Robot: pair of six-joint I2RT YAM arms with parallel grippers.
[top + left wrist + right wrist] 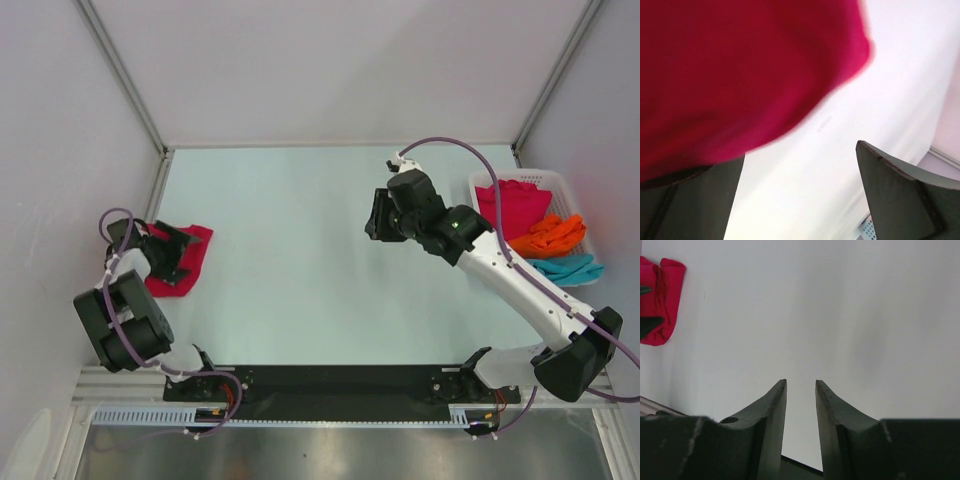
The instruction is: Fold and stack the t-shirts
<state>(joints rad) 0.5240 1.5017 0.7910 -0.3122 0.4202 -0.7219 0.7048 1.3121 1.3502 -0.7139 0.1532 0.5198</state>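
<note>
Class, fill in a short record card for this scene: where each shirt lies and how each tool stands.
Table shirt: red t-shirt, folded near the left edge of the table
Left tool: wide open, right at the red t-shirt
Right tool: slightly parted, empty, over bare table
Basket: white basket at right, holding crimson shirt, orange shirt, teal shirt
Stack: none visible
</note>
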